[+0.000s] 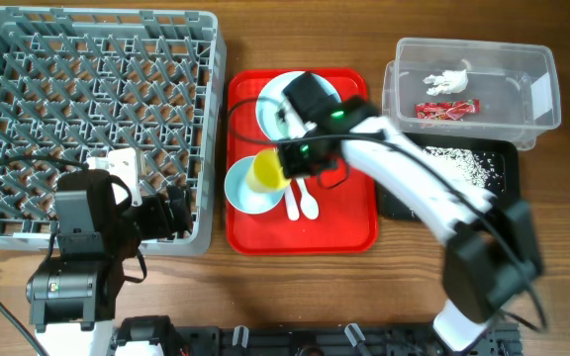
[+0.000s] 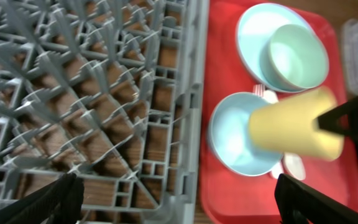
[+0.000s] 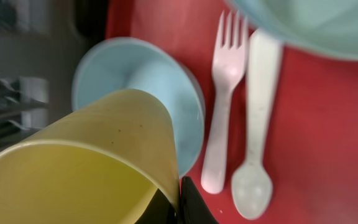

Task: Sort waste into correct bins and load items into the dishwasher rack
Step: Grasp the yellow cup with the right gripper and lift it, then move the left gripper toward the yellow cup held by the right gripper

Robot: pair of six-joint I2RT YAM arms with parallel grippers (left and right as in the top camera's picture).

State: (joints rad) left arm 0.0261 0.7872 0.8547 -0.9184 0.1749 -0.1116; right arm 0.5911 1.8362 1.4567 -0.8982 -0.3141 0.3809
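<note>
My right gripper (image 1: 287,163) is shut on the rim of the yellow cup (image 1: 265,173), one finger inside the cup and one outside. The cup (image 3: 92,162) hangs tilted just above a pale bowl (image 3: 160,81) on the red serving tray. Beside it lie the white fork (image 3: 225,93) and spoon (image 3: 257,124). Behind them a second bowl (image 2: 294,56) sits in the pale-blue plate (image 2: 253,28). The open left gripper (image 2: 179,199) hovers over the front right corner of the grey dishwasher rack (image 1: 211,119), holding nothing.
The red serving tray (image 1: 349,213) lies between rack and bins. At the back right, the clear tub (image 1: 473,44) holds a red wrapper (image 1: 446,111) and a white tissue (image 1: 448,79). In front of it the black tray (image 1: 404,203) holds rice-like crumbs (image 1: 458,163).
</note>
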